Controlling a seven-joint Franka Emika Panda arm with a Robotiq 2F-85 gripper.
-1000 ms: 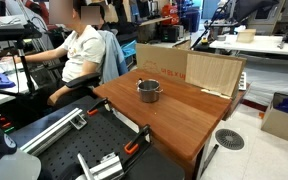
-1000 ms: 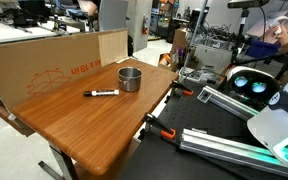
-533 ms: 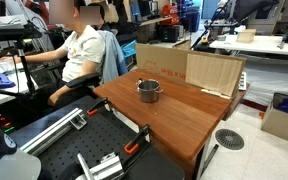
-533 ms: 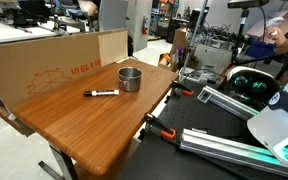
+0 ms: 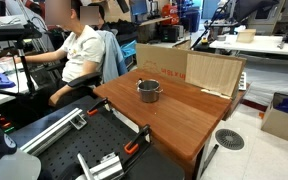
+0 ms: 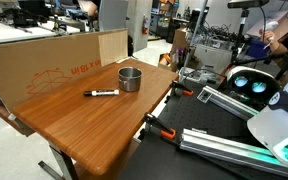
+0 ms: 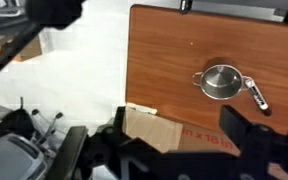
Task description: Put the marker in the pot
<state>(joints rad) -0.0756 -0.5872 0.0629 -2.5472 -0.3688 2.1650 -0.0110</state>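
Exterior view to begin with: has anything just changed?
— No. In an exterior view the small round shiny steel pot (image 5: 148,91) stands upright on the brown wooden tabletop (image 5: 174,125), near the flat brown cardboard sheet (image 5: 214,72), exactly where it stood a second ago. I cannot make out the marker here, and the hand is out of frame.

And what does that mean for the task?
— I judge it has not begun. Nothing has been lifted or shifted.

Again in an exterior view, where is the marker?
— The slim black-and-white marker (image 6: 102,93) lies flat on the tabletop (image 6: 84,135), just beside the pot (image 6: 130,78), also unmoved. Its long axis runs nearly across the picture, with one end toward the pot.

Now the wrist view: what is the hand doing?
— The hand (image 7: 176,128) looks down from well above, its two dark fingers spread wide with nothing between them. The marker (image 7: 257,97) lies on a slant, from beside the side handle of the pot (image 7: 221,81) down toward the right. Whether the two touch, and which end has the cap, is too blurred to tell.

What comes next, then?
— Probably a descent, with the fingers set across that long axis.
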